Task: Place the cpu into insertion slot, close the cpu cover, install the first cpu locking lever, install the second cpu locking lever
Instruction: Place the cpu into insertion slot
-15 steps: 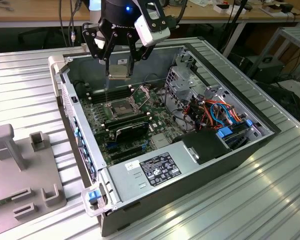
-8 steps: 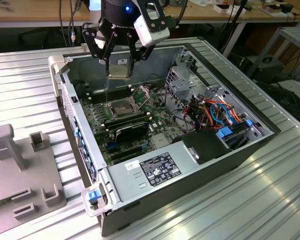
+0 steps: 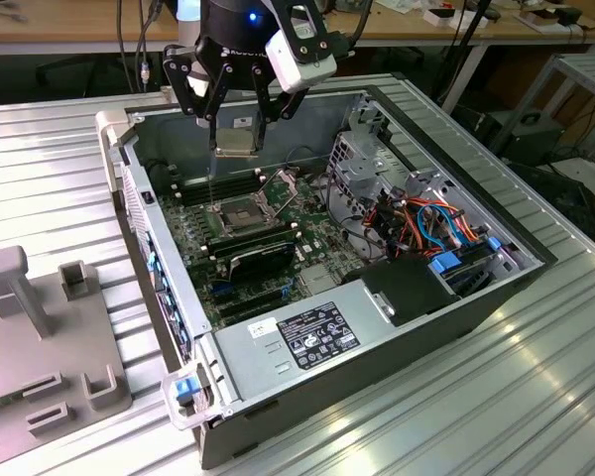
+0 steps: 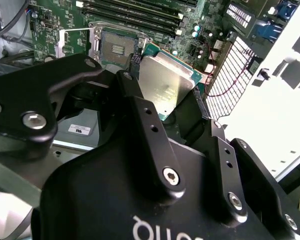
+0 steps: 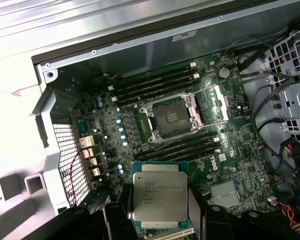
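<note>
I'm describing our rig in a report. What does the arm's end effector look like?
The end effector is matte black, with jointed linkage fingers pinned by silver screws, white lettering on its body, a blue light glowing above it and a white box mounted at its side.

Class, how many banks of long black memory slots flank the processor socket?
2. One bank lies between the socket and the case wall; the other bank lies on the socket's opposite side, toward the labelled grey box. More may be hidden.

Illegible small print on the cpu (image 5: 157,196)
</note>
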Controlling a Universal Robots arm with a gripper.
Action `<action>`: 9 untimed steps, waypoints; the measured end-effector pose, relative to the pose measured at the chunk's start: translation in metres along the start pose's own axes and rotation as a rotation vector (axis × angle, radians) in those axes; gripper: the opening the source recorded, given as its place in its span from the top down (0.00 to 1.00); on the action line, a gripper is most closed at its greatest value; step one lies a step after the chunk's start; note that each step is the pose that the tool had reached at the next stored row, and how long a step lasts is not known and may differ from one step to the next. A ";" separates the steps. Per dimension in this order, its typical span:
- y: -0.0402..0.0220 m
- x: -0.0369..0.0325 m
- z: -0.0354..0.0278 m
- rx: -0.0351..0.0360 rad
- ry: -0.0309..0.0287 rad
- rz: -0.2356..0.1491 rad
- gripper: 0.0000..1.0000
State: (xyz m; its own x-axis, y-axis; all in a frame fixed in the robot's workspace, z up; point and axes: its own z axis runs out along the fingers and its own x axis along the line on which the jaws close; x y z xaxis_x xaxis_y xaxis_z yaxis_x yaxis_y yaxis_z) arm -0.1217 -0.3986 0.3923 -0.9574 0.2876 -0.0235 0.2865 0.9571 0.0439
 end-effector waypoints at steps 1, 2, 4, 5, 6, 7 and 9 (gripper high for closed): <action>0.0000 0.0000 0.0000 0.0000 0.0000 0.002 0.46; 0.0000 0.0000 0.0000 0.0002 -0.0002 0.007 0.46; 0.0000 0.0000 0.0000 0.0003 -0.0006 0.015 0.46; 0.0000 0.0000 0.0000 0.0005 -0.0009 0.023 0.46; 0.0000 0.0000 0.0000 0.0007 -0.0011 0.027 0.46; 0.0000 0.0000 0.0000 0.0007 -0.0013 0.031 0.46; 0.0000 0.0000 0.0001 0.0011 -0.0020 0.046 0.46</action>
State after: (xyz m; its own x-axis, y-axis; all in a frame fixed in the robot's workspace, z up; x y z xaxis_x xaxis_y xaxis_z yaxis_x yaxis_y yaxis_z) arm -0.1217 -0.3986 0.3922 -0.9431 0.3316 -0.0234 0.3304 0.9428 0.0439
